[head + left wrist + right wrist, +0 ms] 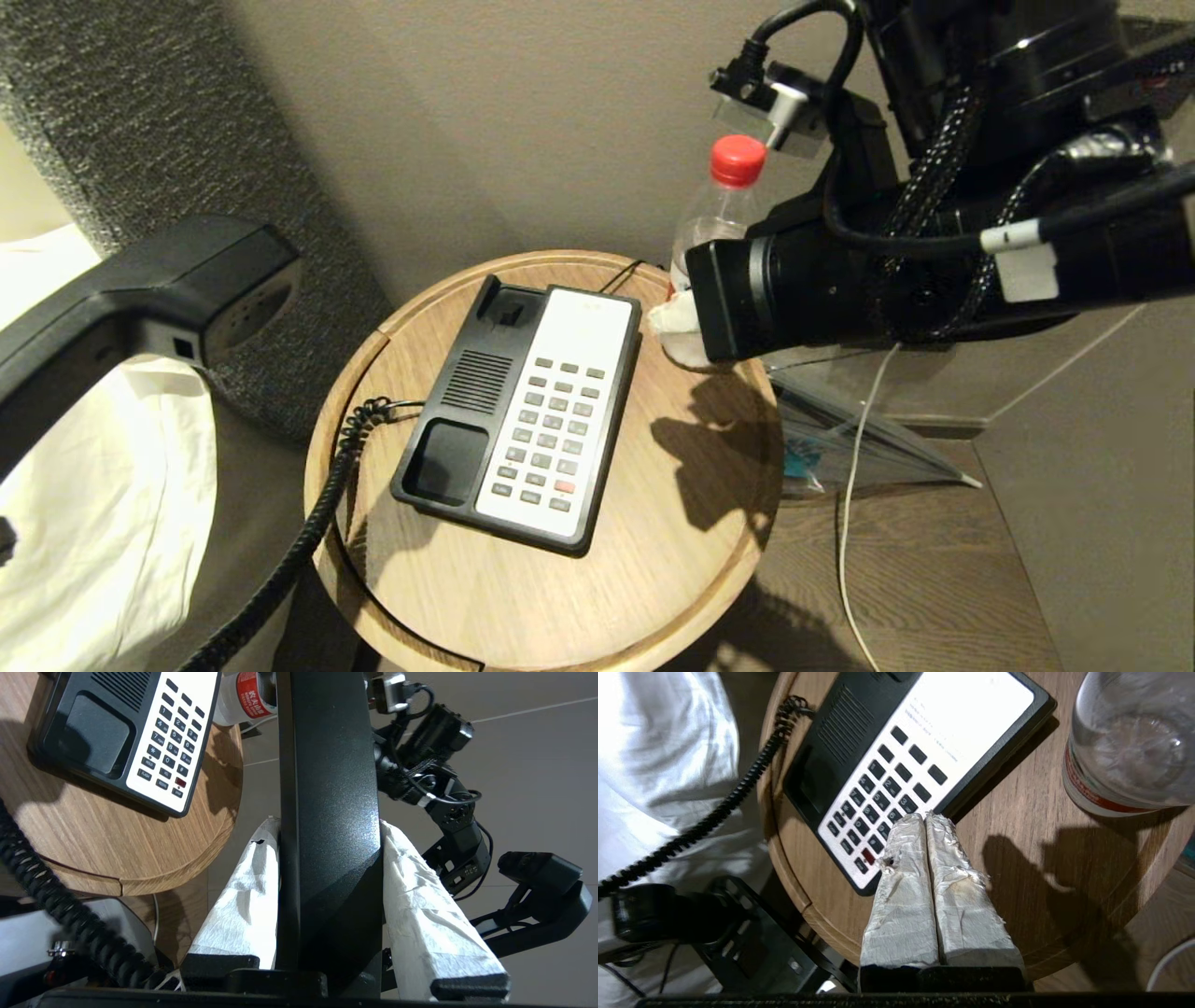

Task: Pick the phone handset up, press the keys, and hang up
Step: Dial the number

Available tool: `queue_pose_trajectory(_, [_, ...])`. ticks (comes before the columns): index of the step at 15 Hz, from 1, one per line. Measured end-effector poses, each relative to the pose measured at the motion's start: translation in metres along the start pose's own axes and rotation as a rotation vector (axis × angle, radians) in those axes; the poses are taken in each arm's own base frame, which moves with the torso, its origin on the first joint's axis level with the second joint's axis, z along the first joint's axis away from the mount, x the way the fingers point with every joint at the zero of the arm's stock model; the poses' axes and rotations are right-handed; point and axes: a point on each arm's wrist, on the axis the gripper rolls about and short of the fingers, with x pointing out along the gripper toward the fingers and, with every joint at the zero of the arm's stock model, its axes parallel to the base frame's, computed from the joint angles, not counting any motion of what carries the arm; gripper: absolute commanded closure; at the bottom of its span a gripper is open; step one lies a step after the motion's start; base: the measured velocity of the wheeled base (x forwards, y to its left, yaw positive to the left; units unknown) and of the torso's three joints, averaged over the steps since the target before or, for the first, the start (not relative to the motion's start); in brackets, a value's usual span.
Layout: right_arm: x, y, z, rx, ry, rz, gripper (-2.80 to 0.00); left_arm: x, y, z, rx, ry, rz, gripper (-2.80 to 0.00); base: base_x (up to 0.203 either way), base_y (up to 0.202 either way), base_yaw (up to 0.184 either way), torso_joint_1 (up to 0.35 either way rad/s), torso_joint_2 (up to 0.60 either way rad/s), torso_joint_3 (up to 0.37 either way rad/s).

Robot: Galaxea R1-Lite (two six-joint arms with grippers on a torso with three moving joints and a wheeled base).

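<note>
You have the left gripper (327, 826) clamped on the phone handset (327, 812): both white-wrapped fingers (243, 896) press flat against the sides of the black bar, which runs straight out between them. The handset is held in the air off the left edge of the round wooden table (672, 560), clear of the cradle, one bulging end showing large at the left of the head view. Its coiled cord (317, 513) hangs down past the table's left rim and curls back up to the phone base (467, 373). Your right gripper (927, 821) has its two wrapped fingers (906, 896) pressed together with nothing between them; seen from the right wrist, the tips hover over the near right side of the keys (878, 802), and whether they touch a key cannot be told. The keys sit in rows on the white faceplate (583, 327), the red-orange one (564, 486) near the front edge. The base lies at about the centre of the table, its empty handset rests exposed along its left side. A clear bottle (719, 210) with a red cap stands at the table's far right rim, just beside the right arm (887, 280).
</note>
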Motion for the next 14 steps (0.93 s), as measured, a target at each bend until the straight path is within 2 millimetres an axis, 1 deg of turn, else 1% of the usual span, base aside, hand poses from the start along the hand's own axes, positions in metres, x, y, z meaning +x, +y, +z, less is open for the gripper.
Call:
queue_pose_trajectory(5, [0.017, 0.005, -0.007, -0.028, 0.027, -0.048, 0.00, 0.000, 0.000, 0.000, 0.001, 0.000, 0.000, 0.00, 0.000, 0.000, 0.000, 0.000, 0.00, 0.000])
queue_pose_trajectory(11, [0.029, 0.011, -0.013, -0.093, 0.050, -0.073, 0.00, -0.002, 0.002, -0.002, -0.002, 0.011, -0.006, 0.00, 0.000, 0.000, 0.000, 0.000, 0.00, 0.000])
queue_pose_trajectory(14, [0.039, 0.014, -0.020, -0.107, 0.077, -0.098, 0.00, -0.002, 0.004, -0.004, -0.004, 0.015, -0.001, 0.00, 0.000, 0.000, 0.000, 0.000, 0.00, 0.000])
